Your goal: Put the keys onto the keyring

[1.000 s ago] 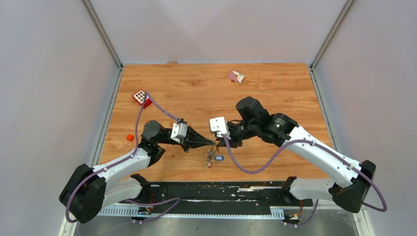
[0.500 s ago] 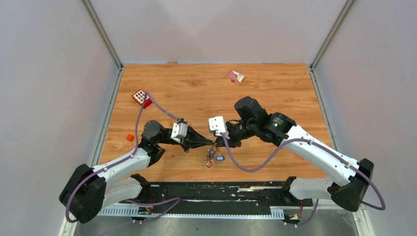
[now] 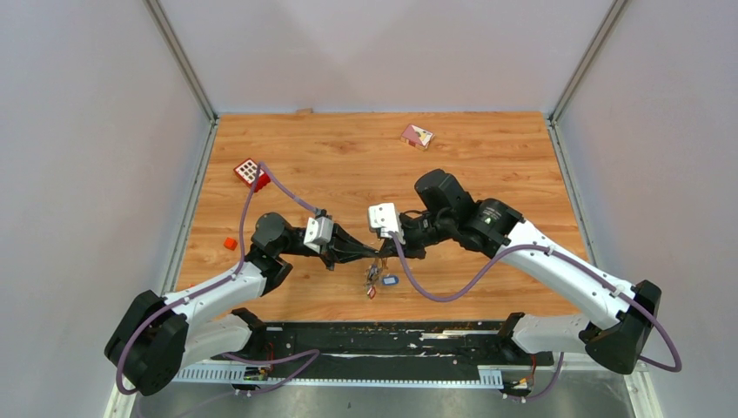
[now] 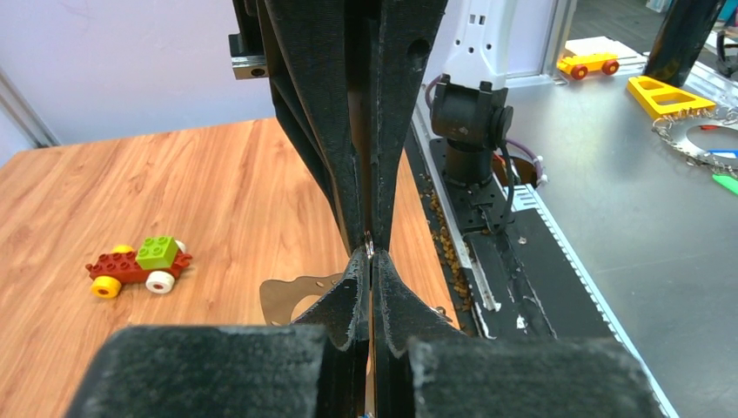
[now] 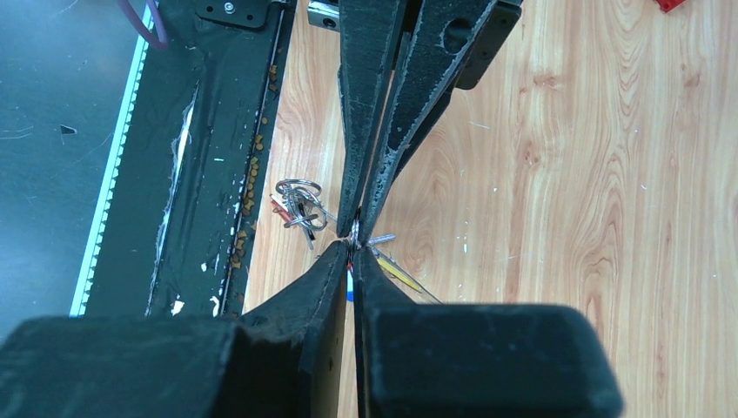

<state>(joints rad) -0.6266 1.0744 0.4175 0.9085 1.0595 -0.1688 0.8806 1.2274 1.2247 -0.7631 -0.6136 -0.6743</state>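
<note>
Left gripper: jaws pressed shut, tips meeting right gripper just beside keys.
Right gripper: jaws narrow, pinching silvery bit.

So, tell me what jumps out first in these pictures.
The left claw and right claw meet tip to tip over the near middle of the table, both pinched shut. Just nearer the bases a small bunch of keys lies on the wood, and a red block with white squares sits at the far left.

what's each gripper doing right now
left gripper: closed; holding what cannot be told
right gripper: closed, a small silvery bit at its tips
</note>
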